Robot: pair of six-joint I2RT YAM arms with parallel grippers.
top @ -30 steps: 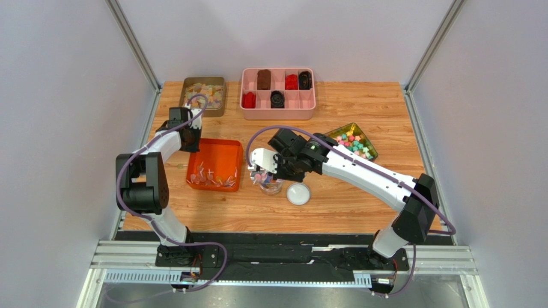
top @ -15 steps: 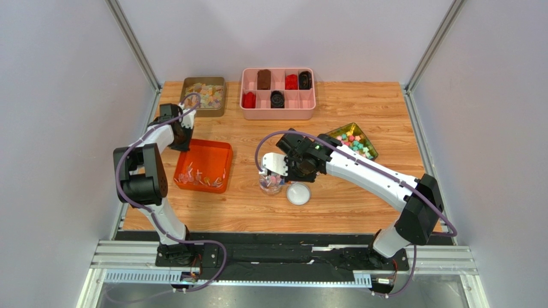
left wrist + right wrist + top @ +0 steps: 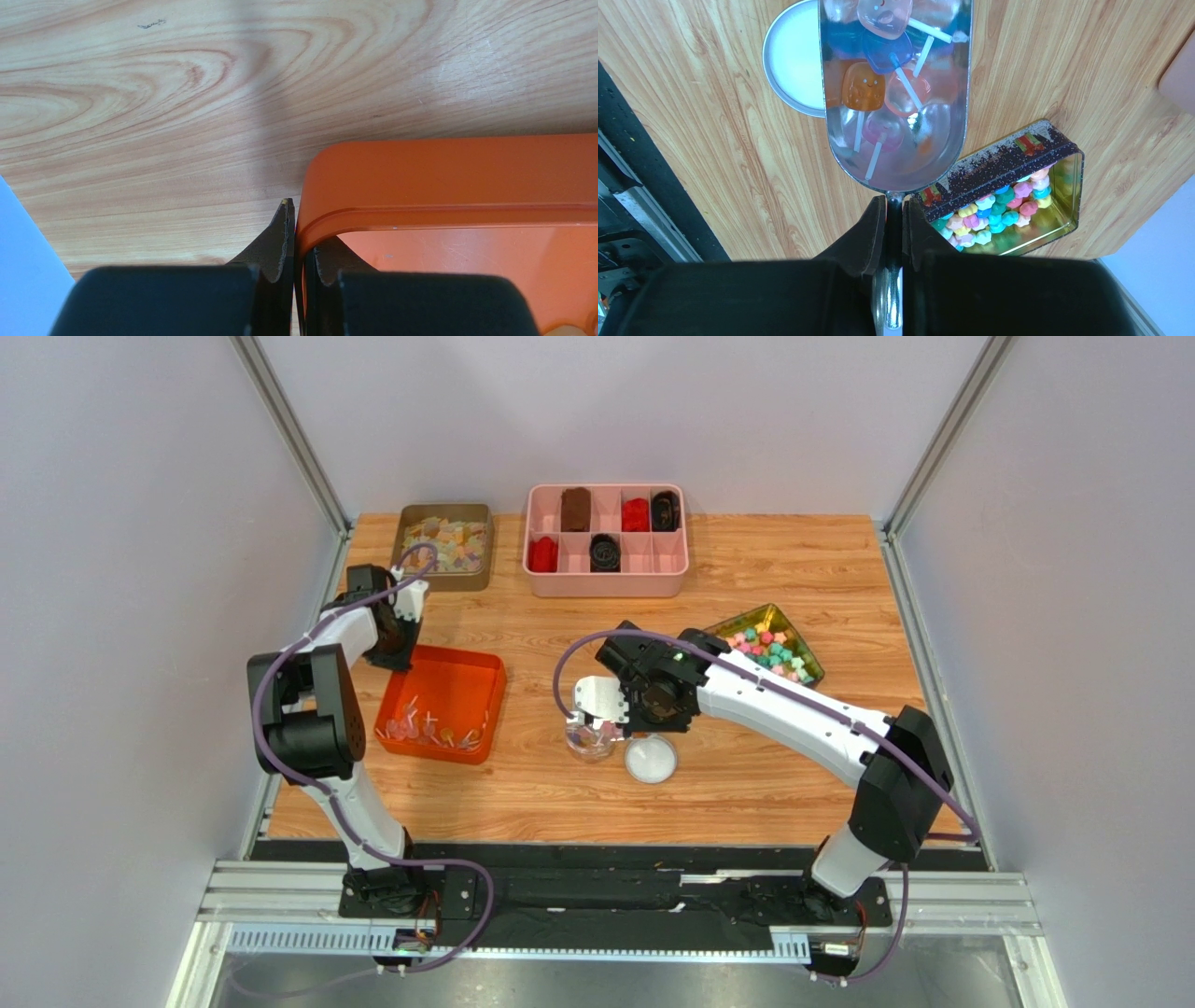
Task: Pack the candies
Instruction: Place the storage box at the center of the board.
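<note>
Top external: left gripper (image 3: 296, 234), clamped on orange plastic tray (image 3: 456, 175), dragged it left; right gripper (image 3: 893, 213) grips metal scoop (image 3: 899, 176) of candies (image 3: 864, 85), pour pending.

No legible text, label, brand or number appears in any view; the coloured band on the candy tin (image 3: 990, 171) wall is too blurred to read.

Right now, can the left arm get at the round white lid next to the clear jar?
Probably not. The left gripper is shut on the orange plastic tray's rim, and the clear jar with the right gripper's metal scoop over it sits between that tray and the round white lid.
</note>
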